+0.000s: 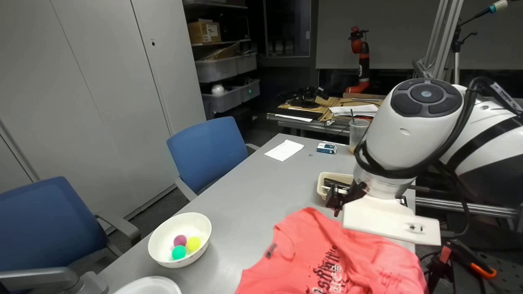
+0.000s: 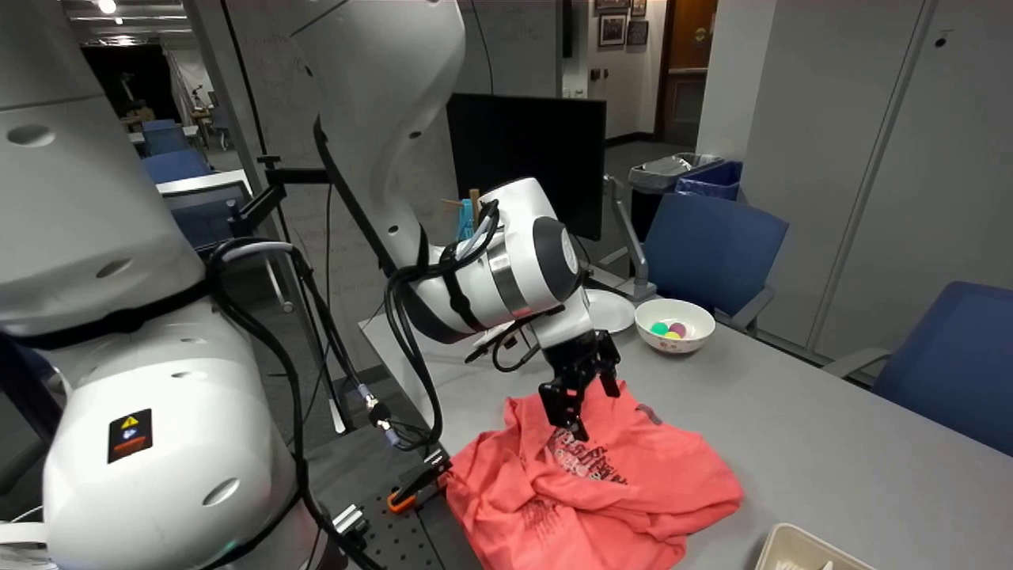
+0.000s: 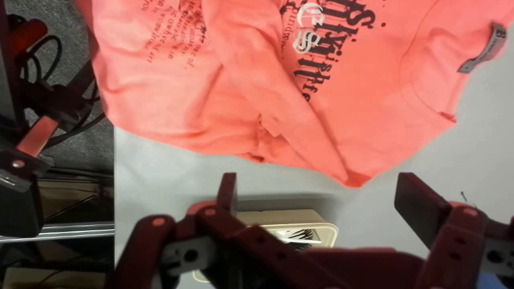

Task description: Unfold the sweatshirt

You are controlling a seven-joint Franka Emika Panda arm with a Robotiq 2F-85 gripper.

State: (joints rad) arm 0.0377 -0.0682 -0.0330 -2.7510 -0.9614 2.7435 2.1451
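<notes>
When you look from left to right in an exterior view, you find the bowl [image 1: 196,224] with three balls [image 1: 188,245], then the sweatshirt [image 1: 331,253], lying rumpled and partly folded on the table [image 1: 253,188], and near it your gripper [image 3: 317,184], whose fingers [image 3: 419,204] in the wrist view stand wide apart and hold nothing.

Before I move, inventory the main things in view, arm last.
sweatshirt: one, coral, rumpled on grey table
bowl: one, white, on table
balls: three, purple, yellow, green, in bowl
plate: one, white, beside bowl
tray: one, beige, near sweatshirt
paper: count unclear, white, on table
small box: one, blue-white, near paper
cup: one, clear, near small box
chairs: two, blue, beside table
monitor: one, black, table end
arm: one, white, over table
gripper: one, dark, open above table
</notes>
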